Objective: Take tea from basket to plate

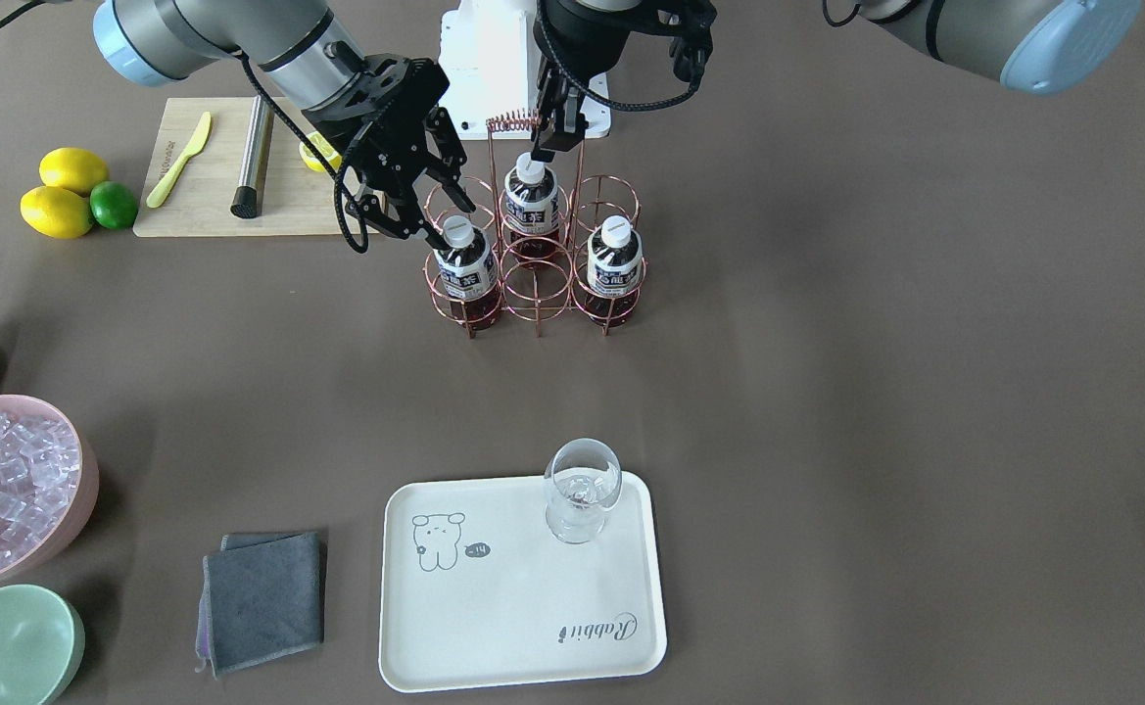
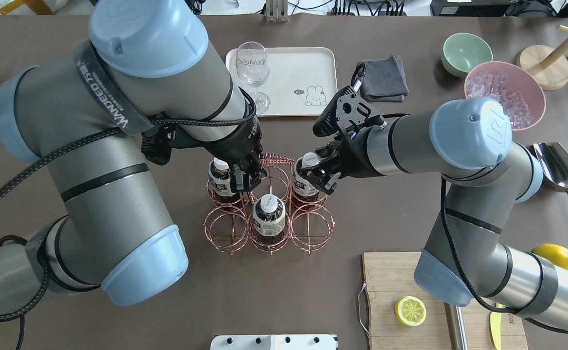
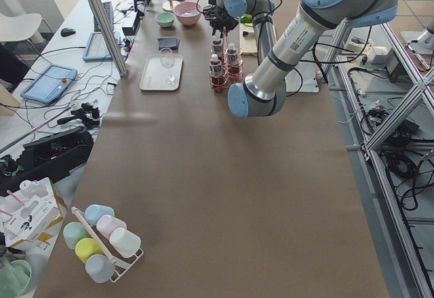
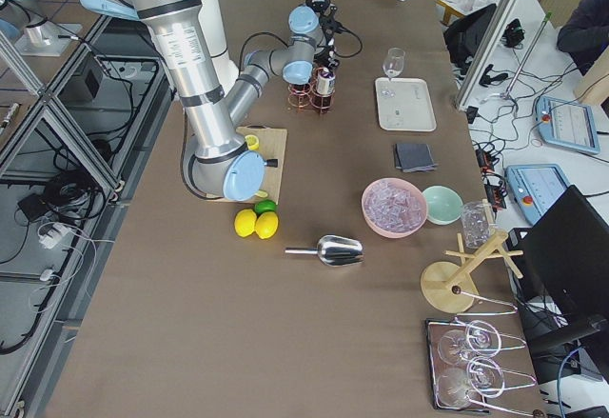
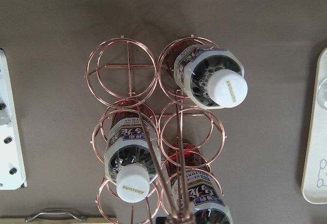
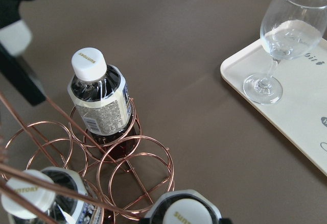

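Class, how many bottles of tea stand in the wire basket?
3. Two tea bottles fill the end cells of the basket row nearer the plate; one its other row's middle cell. None seems hidden.

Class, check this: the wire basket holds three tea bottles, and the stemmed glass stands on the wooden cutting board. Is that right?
Not quite. The glass stands on the plate, as the exterior front-facing view shows; the basket does hold three tea bottles.

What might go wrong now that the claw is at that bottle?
The right gripper sits at a tea bottle close to the basket handle and the left gripper; lifting might snag wire or bump that arm. The glass standing on the plate could get knocked at set-down.
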`<action>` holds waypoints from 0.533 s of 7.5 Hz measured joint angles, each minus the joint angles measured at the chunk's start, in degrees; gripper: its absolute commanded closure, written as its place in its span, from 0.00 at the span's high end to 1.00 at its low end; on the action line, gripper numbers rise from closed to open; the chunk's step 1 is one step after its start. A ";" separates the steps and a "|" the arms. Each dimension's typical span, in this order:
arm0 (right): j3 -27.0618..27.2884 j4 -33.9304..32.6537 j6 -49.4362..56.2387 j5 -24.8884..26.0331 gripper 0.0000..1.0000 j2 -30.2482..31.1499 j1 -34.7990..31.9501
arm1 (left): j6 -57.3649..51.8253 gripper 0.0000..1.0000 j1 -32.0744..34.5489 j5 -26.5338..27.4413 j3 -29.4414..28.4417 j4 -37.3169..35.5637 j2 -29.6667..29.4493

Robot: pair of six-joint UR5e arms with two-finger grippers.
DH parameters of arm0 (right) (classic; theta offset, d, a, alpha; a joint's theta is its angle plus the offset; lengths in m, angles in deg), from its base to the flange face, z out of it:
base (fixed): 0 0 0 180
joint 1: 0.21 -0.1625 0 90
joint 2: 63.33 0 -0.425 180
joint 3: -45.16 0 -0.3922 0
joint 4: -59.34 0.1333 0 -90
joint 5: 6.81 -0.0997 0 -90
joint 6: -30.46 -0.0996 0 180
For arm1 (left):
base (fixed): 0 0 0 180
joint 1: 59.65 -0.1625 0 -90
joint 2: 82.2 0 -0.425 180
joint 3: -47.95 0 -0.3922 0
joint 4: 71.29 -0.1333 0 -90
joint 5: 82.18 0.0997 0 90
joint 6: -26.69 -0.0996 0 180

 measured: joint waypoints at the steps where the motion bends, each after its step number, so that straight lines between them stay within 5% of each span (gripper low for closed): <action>1: -0.02 0.00 0.00 0.03 0.54 -0.04 0.00 | 0.00 0.00 0.00 0.00 0.00 0.00 0.00; 4: -0.50 0.00 0.00 0.07 0.51 -0.14 0.00 | 0.00 0.00 0.00 0.00 0.00 0.00 0.00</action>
